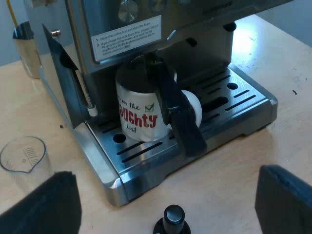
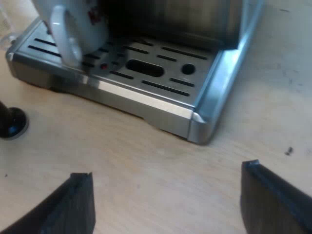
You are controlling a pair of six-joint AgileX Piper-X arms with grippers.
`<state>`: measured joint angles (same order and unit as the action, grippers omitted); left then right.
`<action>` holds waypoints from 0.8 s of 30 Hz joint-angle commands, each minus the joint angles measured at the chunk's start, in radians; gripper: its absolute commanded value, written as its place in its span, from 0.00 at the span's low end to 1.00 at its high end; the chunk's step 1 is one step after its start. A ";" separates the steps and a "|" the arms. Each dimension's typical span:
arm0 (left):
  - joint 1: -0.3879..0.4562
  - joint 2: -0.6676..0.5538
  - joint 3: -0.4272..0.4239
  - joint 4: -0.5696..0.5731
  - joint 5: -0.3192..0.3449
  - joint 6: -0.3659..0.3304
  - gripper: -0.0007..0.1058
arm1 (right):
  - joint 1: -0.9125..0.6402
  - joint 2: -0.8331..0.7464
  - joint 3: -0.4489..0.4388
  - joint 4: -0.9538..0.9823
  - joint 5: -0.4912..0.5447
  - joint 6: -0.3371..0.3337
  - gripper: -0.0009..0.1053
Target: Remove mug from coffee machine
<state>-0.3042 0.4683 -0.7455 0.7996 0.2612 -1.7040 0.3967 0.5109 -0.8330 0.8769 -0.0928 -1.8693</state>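
A white mug [image 1: 139, 117] with red and black lettering stands on the espresso machine's [image 1: 161, 29] slotted drip tray [image 1: 234, 105], under the brew head. The holder's dark handle [image 1: 178, 112] is locked into the machine's front and slants down across the mug, beside its white ear. My left gripper [image 1: 165, 195] is open, over the wooden table short of the tray, apart from the mug. My right gripper [image 2: 165, 180] is open too, low over the table before the tray's edge [image 2: 146, 102]. The mug [image 2: 73, 24] stands at the tray's far end from it.
A tamper with a black knob [image 1: 173, 219] stands on the table between my left fingers; its base [image 2: 12, 122] lies near the tray. A measuring glass [image 1: 22, 156] sits beside the machine. A metal jug [image 1: 27, 48] stands behind it. The steam wand [image 1: 85, 92] hangs nearby.
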 commanded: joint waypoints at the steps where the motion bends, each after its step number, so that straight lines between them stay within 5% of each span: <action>1: -0.007 0.012 -0.008 -0.021 0.011 0.002 0.82 | 0.066 0.043 -0.011 -0.052 0.039 -0.011 0.61; 11: -0.007 0.014 -0.008 -0.019 0.029 0.002 0.82 | 0.297 0.233 -0.011 -0.214 0.188 -0.011 0.61; 15: -0.007 0.014 -0.008 -0.019 0.029 0.002 0.82 | 0.319 0.314 -0.011 -0.284 0.231 0.071 0.61; 24: -0.007 0.014 -0.008 -0.014 0.047 0.002 0.82 | 0.319 0.454 0.032 -0.537 0.228 0.118 0.61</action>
<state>-0.3042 0.4825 -0.7455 0.7977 0.2988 -1.7040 0.7181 0.9535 -0.8117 0.4065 0.1387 -1.7656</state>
